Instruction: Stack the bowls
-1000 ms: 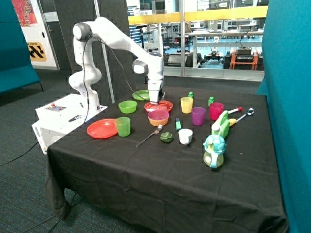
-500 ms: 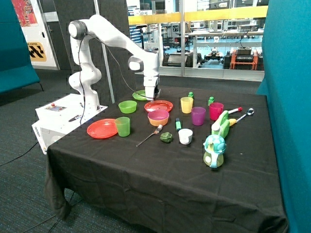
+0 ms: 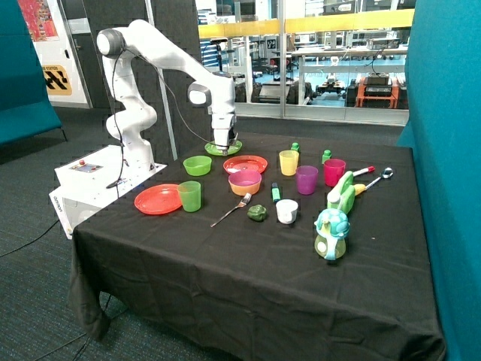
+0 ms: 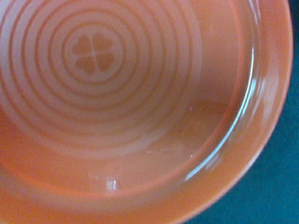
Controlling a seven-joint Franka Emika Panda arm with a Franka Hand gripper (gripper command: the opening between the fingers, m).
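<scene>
A purple bowl (image 3: 245,177) sits nested inside an orange bowl (image 3: 245,189) near the middle of the black table. The light green bowl (image 3: 197,165) stands alone beside them, on the side of the robot's base. My gripper (image 3: 223,147) hangs above the gap between that bowl and a red plate, in front of a flat green plate (image 3: 214,150) at the table's back edge, and touches no bowl. The wrist view is filled by a red plate (image 4: 140,116) with raised rings and a clover mark. That plate (image 3: 255,160) lies just behind the nested pair. No bowl shows in the wrist view.
A second red plate (image 3: 156,199) and a green cup (image 3: 189,195) stand near the front corner. A fork (image 3: 231,210), a white cup (image 3: 286,211), yellow (image 3: 288,162), purple (image 3: 307,180) and pink (image 3: 334,171) cups and a toy (image 3: 331,233) fill the other side.
The gripper was over the red plate just behind the nested bowls. It has risen and swung left towards the light green bowl, leaving the nested pair in place.
</scene>
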